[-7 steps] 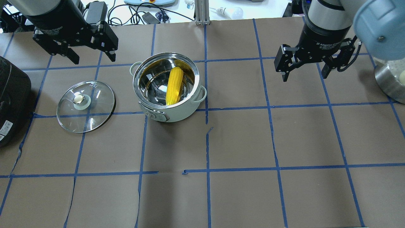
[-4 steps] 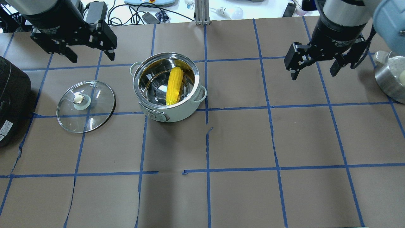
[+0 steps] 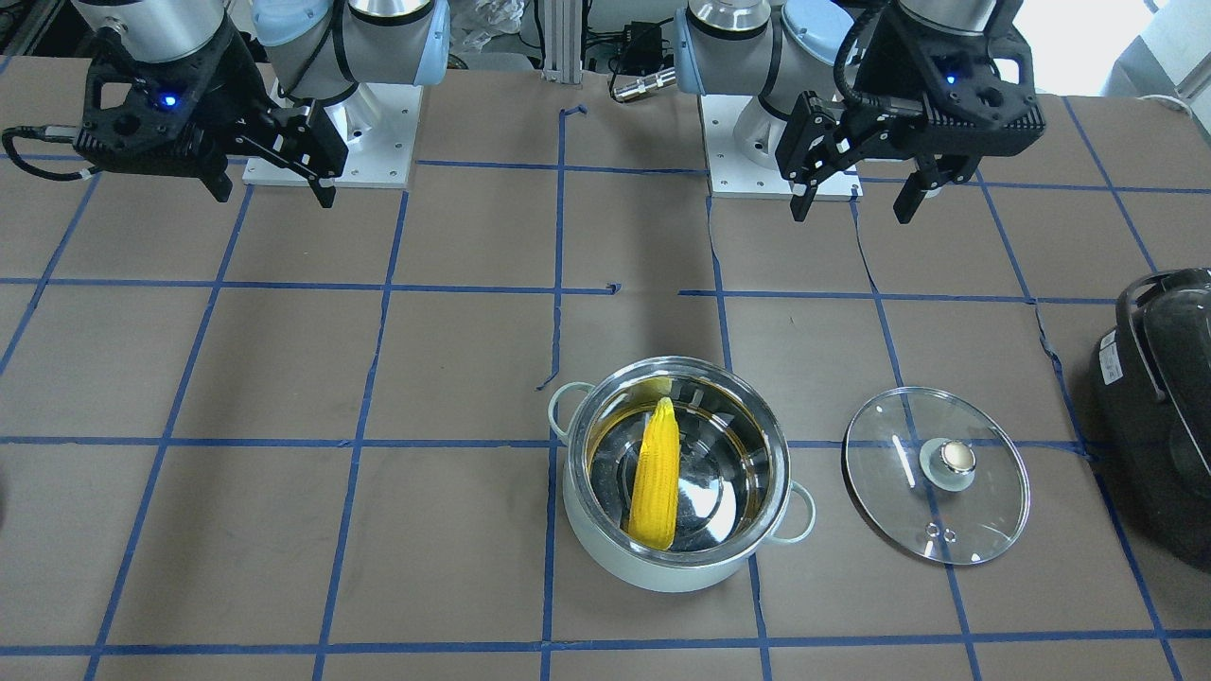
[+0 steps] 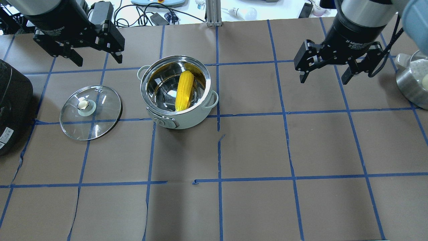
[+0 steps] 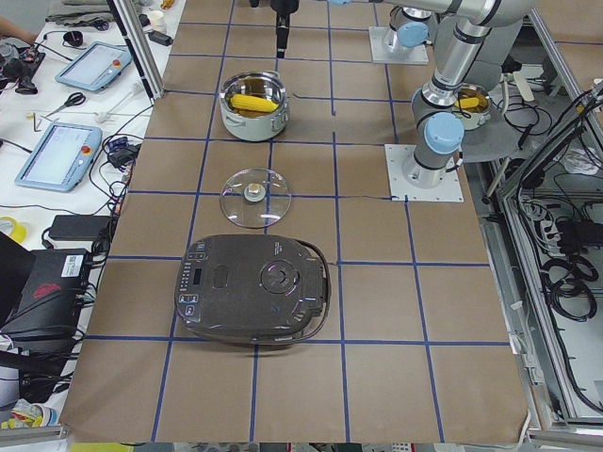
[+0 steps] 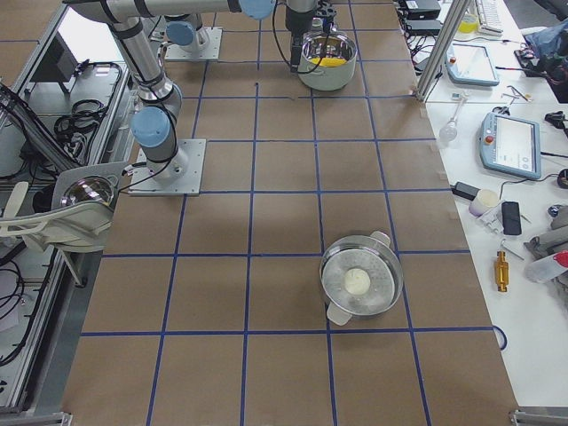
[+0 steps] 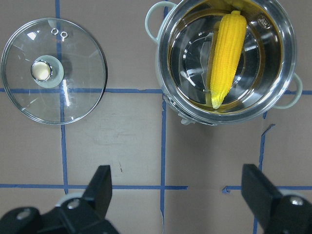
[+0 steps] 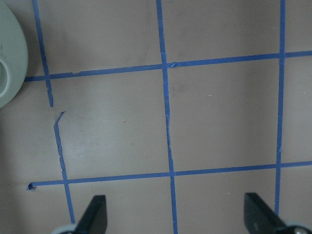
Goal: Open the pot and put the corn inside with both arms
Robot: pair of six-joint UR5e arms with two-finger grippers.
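1. the corn [image 4: 185,90] lies inside the pot [image 4: 180,122], leaning against the shiny steel wall, in the upper middle of the overhead frame. in the last second it has not shifted at all.
2. the glass lid [image 4: 100,117] lies flat on the surface [image 4: 254,147] with the knob up. it is in the left part of the same frame, beside the pot but apart from it, and it is in the same place as a second ago.
3. the left end effector [image 4: 99,63], in the upper left of the frame, is released, with its jaws wide and nothing between them. it has almost not moved.
4. the right end effector [image 4: 323,81], in the upper right, is also released and empty. this is the only real change: it went toward the right edge and then came back a little to the left and lower, always well apart from the pot.
5. for the task, i judge that both parts are done: the pot is open and the corn is in. the small movement of the right arm looks to me like settling after the retreat, not a new approach.
6. i would only watch the steel bowl [image 4: 411,87] at the right edge, because the right arm hangs near it.
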